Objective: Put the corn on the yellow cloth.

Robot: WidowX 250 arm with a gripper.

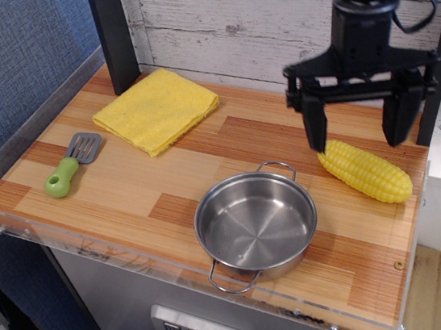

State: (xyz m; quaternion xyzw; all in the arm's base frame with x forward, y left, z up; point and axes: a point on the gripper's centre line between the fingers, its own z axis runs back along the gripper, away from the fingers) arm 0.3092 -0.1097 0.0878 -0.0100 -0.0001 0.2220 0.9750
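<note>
The corn (365,171), a yellow bumpy toy cob, lies on the wooden table at the right, pointing from upper left to lower right. My gripper (357,124) hangs just above its upper part, open wide, with one black finger (314,125) left of the cob and the other (397,118) right of it. It holds nothing. The yellow cloth (156,110), folded and square, lies flat at the back left of the table, far from the gripper.
A steel pot (256,224) with two handles stands at the front middle, just left of the corn. A spatula with a green handle (72,164) lies at the left. A dark post (114,36) stands behind the cloth. The table edge (416,196) is close to the corn's right end.
</note>
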